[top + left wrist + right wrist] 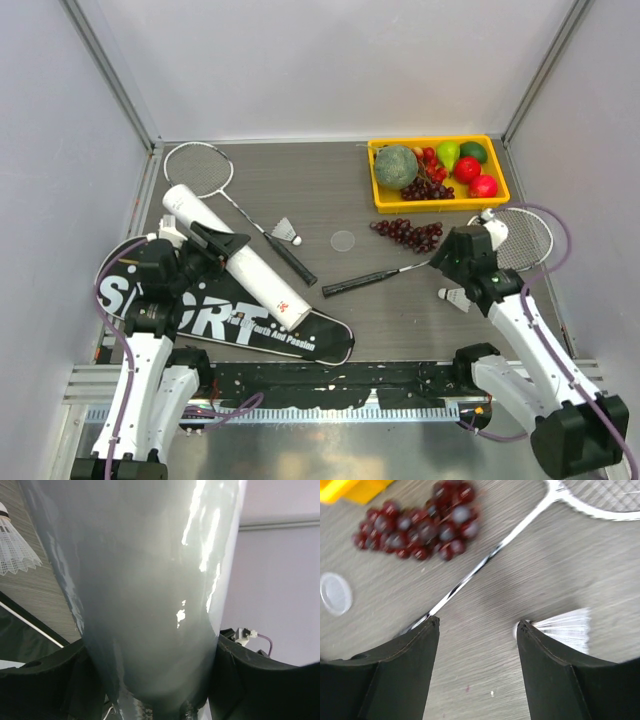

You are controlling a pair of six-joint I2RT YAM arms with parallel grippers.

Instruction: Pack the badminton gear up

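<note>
Nearest the arm bases, the black "SPORT" bag lies flat on the table. The long white tube slants over the bag's upper edge, with the left gripper clamped round it. At right, the right gripper hangs with jaws spread and nothing between them, one shuttlecock just beside a finger. Beyond lie the right racket, the left racket and a second shuttlecock beside its shaft. The grape bunch sits level with them and, farthest back, the yellow fruit tray.
</note>
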